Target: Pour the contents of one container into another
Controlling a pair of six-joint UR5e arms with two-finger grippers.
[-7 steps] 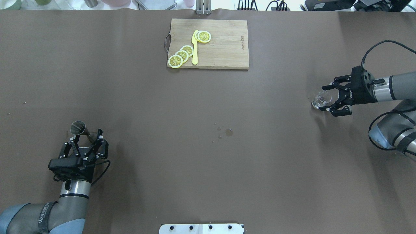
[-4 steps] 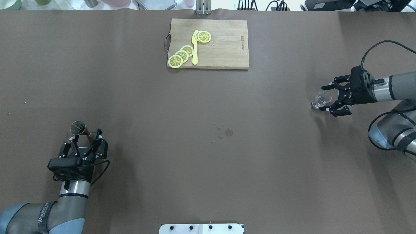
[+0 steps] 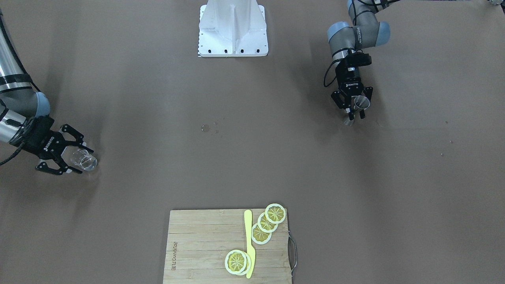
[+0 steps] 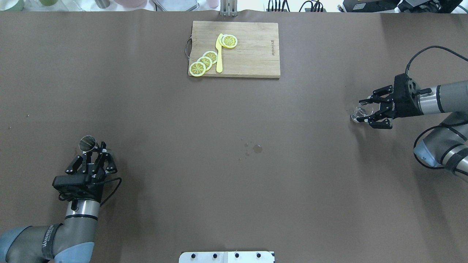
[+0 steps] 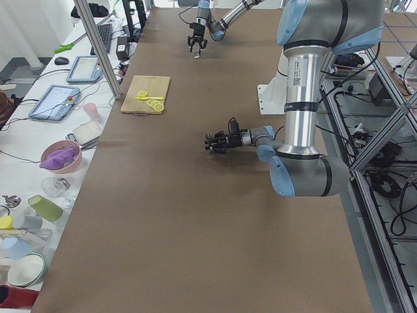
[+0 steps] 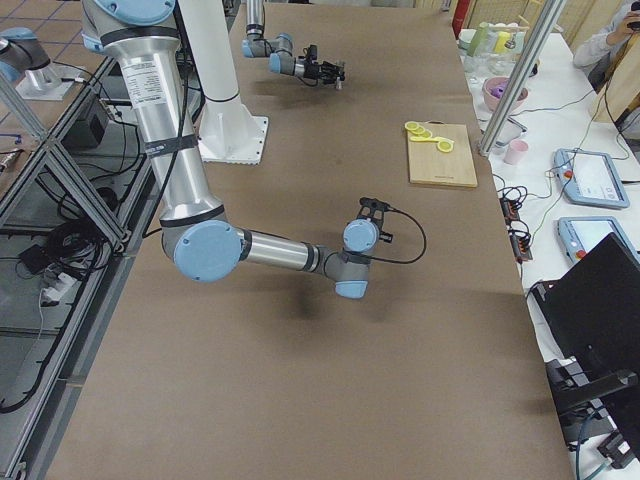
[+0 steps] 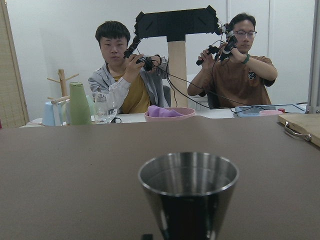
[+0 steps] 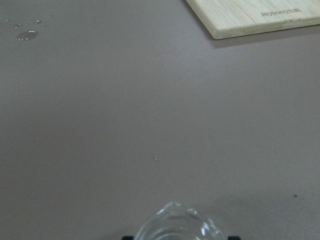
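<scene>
The steel jigger (image 4: 87,143) stands upright at the near left of the table. My left gripper (image 4: 95,149) has its fingers drawn in on the jigger's lower half and is still closing on it. The left wrist view shows the jigger's rim (image 7: 187,172) close up; the front-facing view shows the jigger (image 3: 361,101) and the left gripper (image 3: 356,115). The clear glass cup (image 4: 360,112) stands at the far right. My right gripper (image 4: 365,114) is tilted down and open, one finger on each side of the cup. The cup's lip (image 8: 177,222) shows at the bottom of the right wrist view.
A wooden cutting board (image 4: 252,54) at the back centre carries lemon slices (image 4: 204,60) and a yellow knife (image 4: 219,54). Small water drops (image 4: 257,148) lie mid-table. The white robot base (image 4: 226,256) sits at the near edge. Two operators sit beyond the table's far side.
My left gripper's fingers have closed in from a wide spread towards the jigger. My right gripper's fingers have narrowed a little around the glass cup. Neither container has moved.
</scene>
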